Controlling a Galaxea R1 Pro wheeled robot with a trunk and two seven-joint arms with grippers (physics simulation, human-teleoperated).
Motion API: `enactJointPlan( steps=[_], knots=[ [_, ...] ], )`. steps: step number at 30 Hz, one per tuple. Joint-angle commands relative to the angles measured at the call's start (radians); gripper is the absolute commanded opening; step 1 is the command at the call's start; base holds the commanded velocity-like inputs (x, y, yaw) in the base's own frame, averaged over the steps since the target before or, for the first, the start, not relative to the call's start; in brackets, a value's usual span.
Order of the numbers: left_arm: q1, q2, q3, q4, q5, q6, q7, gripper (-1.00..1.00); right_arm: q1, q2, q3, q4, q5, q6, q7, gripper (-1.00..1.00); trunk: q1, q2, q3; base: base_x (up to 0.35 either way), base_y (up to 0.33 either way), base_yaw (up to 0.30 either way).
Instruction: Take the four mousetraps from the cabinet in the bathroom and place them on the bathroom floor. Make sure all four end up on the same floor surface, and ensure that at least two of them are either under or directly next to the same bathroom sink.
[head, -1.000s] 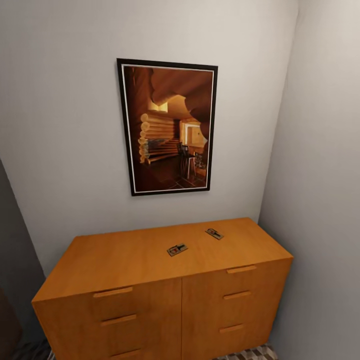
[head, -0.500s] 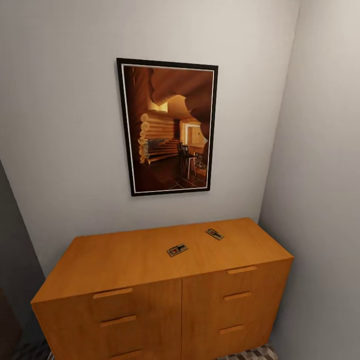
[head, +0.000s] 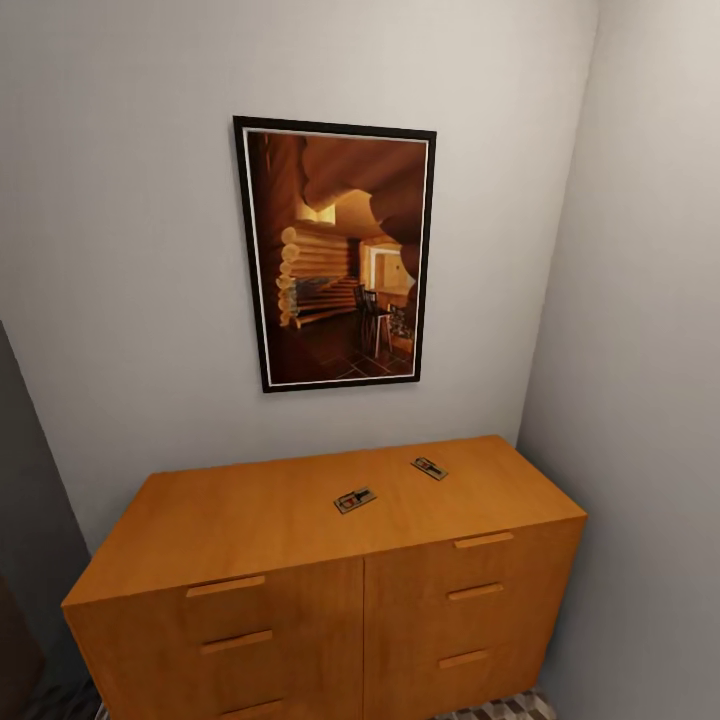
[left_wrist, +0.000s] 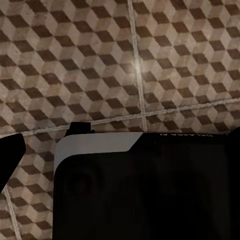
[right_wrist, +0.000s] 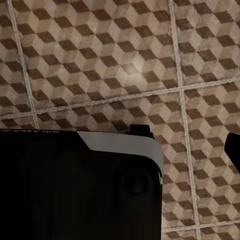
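Observation:
Two mousetraps lie flat on top of the orange-brown cabinet (head: 250, 520): one (head: 354, 499) near the middle and one (head: 428, 467) further back to the right. Both are small brown rectangles with wire parts. The cabinet's drawers are closed. The left wrist view looks down on the cube-patterned bathroom floor (left_wrist: 100, 65), with one dark fingertip (left_wrist: 10, 155) at the picture's edge. The right wrist view looks at the same floor (right_wrist: 100, 65), with a dark fingertip (right_wrist: 234, 150) at its edge. Nothing is seen held. The sink is out of view.
A framed picture (head: 335, 255) hangs on the wall above the cabinet. A side wall (head: 650, 400) stands close to the cabinet's right end. The robot's black, white-trimmed body (left_wrist: 150, 190) covers part of each wrist view. Floor tile (head: 500, 708) shows below the cabinet.

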Motion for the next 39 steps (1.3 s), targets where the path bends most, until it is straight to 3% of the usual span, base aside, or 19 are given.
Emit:
enactJointPlan(
  steps=[1,39],
  knots=[
    [-0.001,0.000,-0.008,0.002,0.010,-0.004,-0.004,1.00,-0.001,0.000,0.000,0.003,0.001,-0.006,0.002,1.00,0.000,-0.001,-0.001,0.000,0.000,0.000],
    [-0.001,0.000,-0.008,0.002,0.010,-0.004,-0.004,1.00,-0.001,0.000,0.000,0.003,0.003,-0.009,0.002,1.00,0.000,-0.001,-0.001,0.000,0.000,0.000]
  ],
)
